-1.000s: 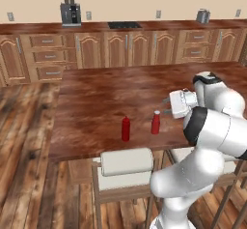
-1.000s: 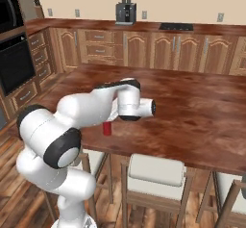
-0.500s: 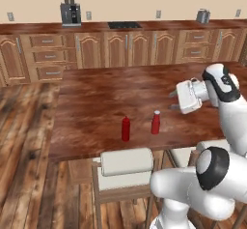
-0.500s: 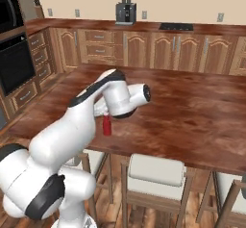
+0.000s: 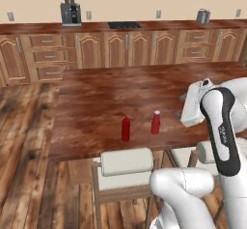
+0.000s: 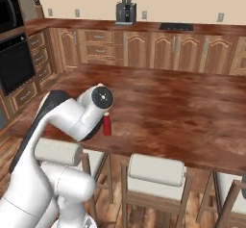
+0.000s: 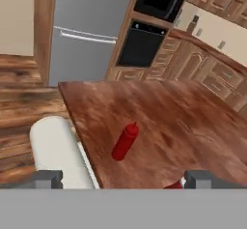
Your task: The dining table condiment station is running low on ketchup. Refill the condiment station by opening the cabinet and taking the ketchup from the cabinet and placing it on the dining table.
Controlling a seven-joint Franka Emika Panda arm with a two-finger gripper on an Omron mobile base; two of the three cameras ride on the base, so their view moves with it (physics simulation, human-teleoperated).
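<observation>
Dining table (image 5: 106, 88): large rectangle, glossy mottled reddish-brown wood. Two slim red bottles stand upright on it near the front edge, just beside each other, not touching. The ketchup (image 5: 156, 122) carries a white cap; the all-red bottle (image 5: 126, 129) to its left has a red cap and a tapered neck. Gripper (image 7: 123, 177): fingers spread wide, nothing between them, hovering above the tabletop; a sliver of red shows low by one fingertip in the hand view. White arm bulks over the table's right side. Cushioned cream stools (image 5: 126, 163) tuck under the front edge. Brown raised-panel lower cabinets (image 5: 116, 47) line the back wall; coffee machine (image 5: 70, 12) on the countertop.
</observation>
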